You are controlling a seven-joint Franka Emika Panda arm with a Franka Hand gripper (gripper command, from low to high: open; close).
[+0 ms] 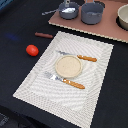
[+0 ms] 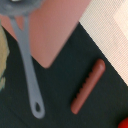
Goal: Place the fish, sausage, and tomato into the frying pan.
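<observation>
No pincer shows in either view, so its spread cannot be told. The sausage [image 2: 88,86] lies on dark tabletop [image 1: 15,25] just off the placemat [image 1: 30,87] edge, the tomato [image 1: 32,50] near it. The frying pan [image 1: 68,10], with something white inside, sits on the pink board [image 2: 55,35], its handle [image 2: 27,65] overhanging the board's edge.

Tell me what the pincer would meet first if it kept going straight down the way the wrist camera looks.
Probably the dark tabletop between the frying pan handle and the sausage, the nearest objects. The pincer itself is out of frame, so its exact line is uncertain, and depth is hard to judge.
</observation>
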